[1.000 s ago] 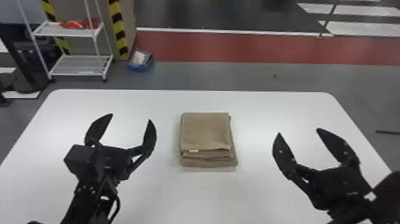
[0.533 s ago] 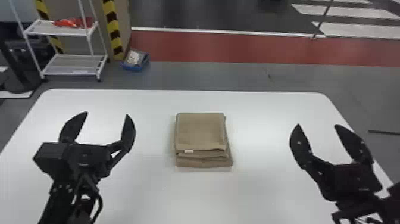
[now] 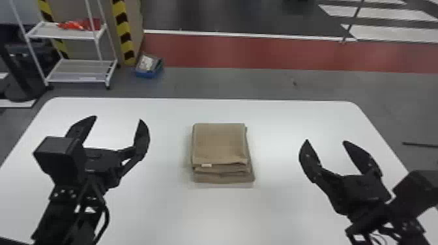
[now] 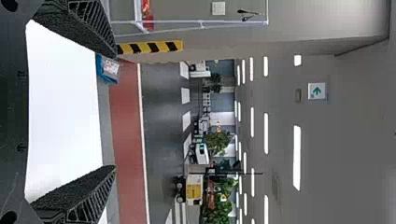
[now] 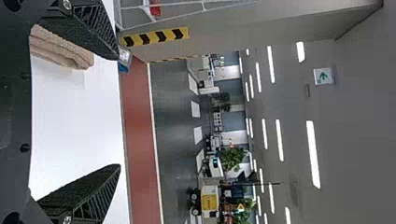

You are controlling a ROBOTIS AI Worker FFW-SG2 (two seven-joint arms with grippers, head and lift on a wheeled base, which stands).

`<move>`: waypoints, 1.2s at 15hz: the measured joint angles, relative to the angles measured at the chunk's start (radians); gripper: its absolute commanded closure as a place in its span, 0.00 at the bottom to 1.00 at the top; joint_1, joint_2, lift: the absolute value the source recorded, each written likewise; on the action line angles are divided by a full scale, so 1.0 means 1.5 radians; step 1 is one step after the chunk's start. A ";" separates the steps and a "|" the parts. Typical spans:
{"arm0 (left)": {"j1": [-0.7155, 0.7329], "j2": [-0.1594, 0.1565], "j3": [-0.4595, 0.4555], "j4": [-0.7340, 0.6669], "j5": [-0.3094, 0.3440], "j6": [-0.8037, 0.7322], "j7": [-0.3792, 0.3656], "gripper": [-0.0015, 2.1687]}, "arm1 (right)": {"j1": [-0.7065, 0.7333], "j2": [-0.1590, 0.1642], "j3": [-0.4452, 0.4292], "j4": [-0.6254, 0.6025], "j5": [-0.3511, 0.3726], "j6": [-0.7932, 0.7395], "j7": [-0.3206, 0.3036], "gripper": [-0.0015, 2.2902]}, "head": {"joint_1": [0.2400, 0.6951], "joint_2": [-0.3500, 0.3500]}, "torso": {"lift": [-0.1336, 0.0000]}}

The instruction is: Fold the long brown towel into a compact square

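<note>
Brown and compactly folded, the towel (image 3: 220, 143) is set on the white worktop (image 3: 221, 215), between the left gripper (image 3: 118, 118) and the right gripper (image 3: 326, 141) and well apart from both. Both pairs of fingers are spread wide, with nothing held. The folding appears all but complete; if the lower layers, jutting toward the robot, are to be squared, the edge is best nudged lightly, the top kept flat and the pile left unbrushed as the arms are withdrawn. In the head view, the top face and a pale tag (image 3: 206, 165) are displayed; in the right wrist view, layered edges are caught beside one finger, with a green-arrow sign (image 5: 322, 76) beyond.
</note>
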 measured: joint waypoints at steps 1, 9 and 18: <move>0.000 0.000 0.000 0.007 -0.002 -0.014 0.003 0.01 | -0.002 0.000 0.004 0.003 0.000 -0.004 0.000 0.03 | 1.00 0.40 | 0.12; 0.002 0.000 0.008 0.028 -0.003 -0.038 0.005 0.01 | -0.003 -0.001 0.006 0.011 -0.002 -0.013 -0.001 0.03 | 1.00 0.42 | 0.12; 0.002 -0.002 0.007 0.028 -0.003 -0.038 0.003 0.01 | -0.002 -0.001 0.006 0.013 -0.003 -0.011 0.003 0.04 | 1.00 0.42 | 0.12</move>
